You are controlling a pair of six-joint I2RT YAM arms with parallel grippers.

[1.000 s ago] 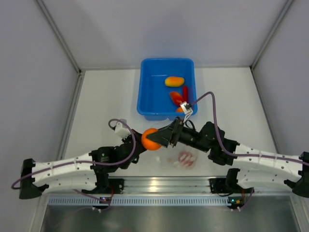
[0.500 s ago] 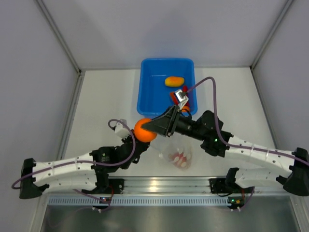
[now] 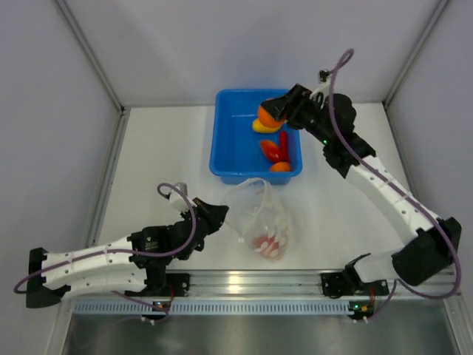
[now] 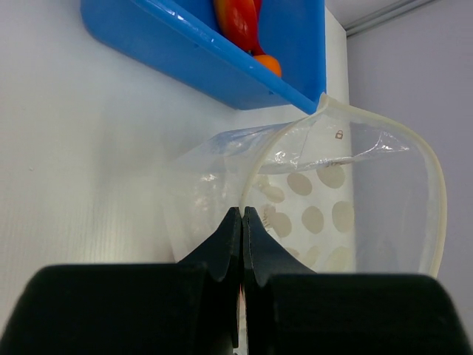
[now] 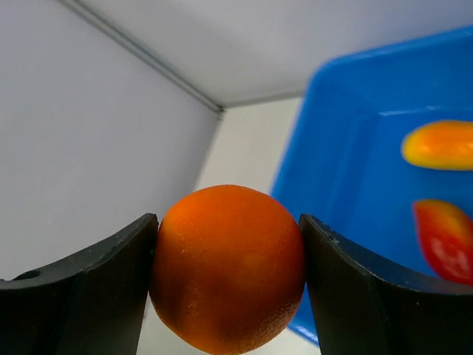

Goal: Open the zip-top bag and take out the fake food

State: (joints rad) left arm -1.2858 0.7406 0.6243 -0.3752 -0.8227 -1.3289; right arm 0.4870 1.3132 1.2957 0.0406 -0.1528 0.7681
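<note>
Zip-top bag (image 3: pixel 262 218) looks limp, slippery: left tool (image 4: pixel 242 214) pinches its rim; right tool (image 5: pixel 228 222) clamps rigid, glossy toy orange (image 5: pixel 228 274) across middle.

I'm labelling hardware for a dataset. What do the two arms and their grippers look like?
The left arm and right arm have white segments, black joints and a loose purple-grey cable each. The left gripper and right gripper are matte black.
</note>
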